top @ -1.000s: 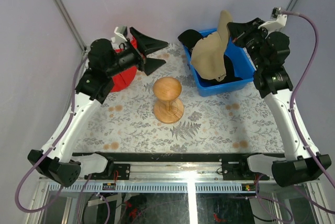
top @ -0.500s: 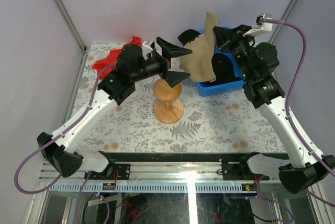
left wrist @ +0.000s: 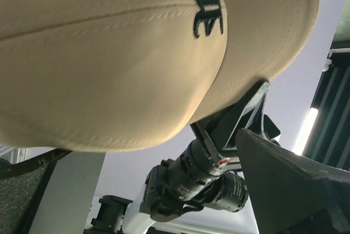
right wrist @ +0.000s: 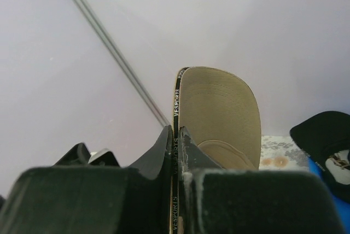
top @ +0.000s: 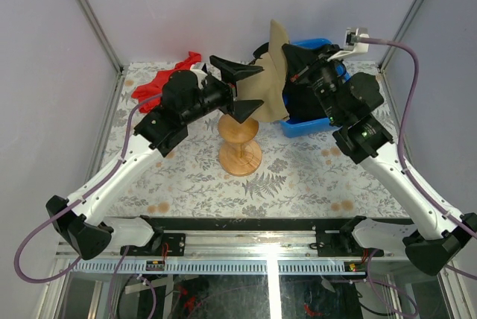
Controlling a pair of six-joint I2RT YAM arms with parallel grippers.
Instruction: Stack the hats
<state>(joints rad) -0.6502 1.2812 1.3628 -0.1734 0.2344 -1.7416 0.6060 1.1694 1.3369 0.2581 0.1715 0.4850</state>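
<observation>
A tan hat (top: 272,80) with a dark emblem (left wrist: 205,4) hangs in the air above the round-topped wooden stand (top: 238,140). My right gripper (top: 287,57) is shut on the hat's inner band, and its jaws (right wrist: 176,135) pinch the band beside the tan brim (right wrist: 224,108). My left gripper (top: 250,89) stands open just left of the hat, one finger above and one below; the hat's crown (left wrist: 109,53) fills its wrist view over one dark finger (left wrist: 295,190). Black hats (top: 307,103) lie in the blue bin (top: 328,127); one black hat (right wrist: 325,135) shows at the right.
A red cloth (top: 165,80) lies at the back left of the patterned table (top: 298,177). The blue bin sits at the back right under my right arm. Grey walls and metal posts close in the back and sides.
My right arm has carried the tan hat left, from over the bin to above the stand. My left arm has swung from the red cloth to the centre, still open.
</observation>
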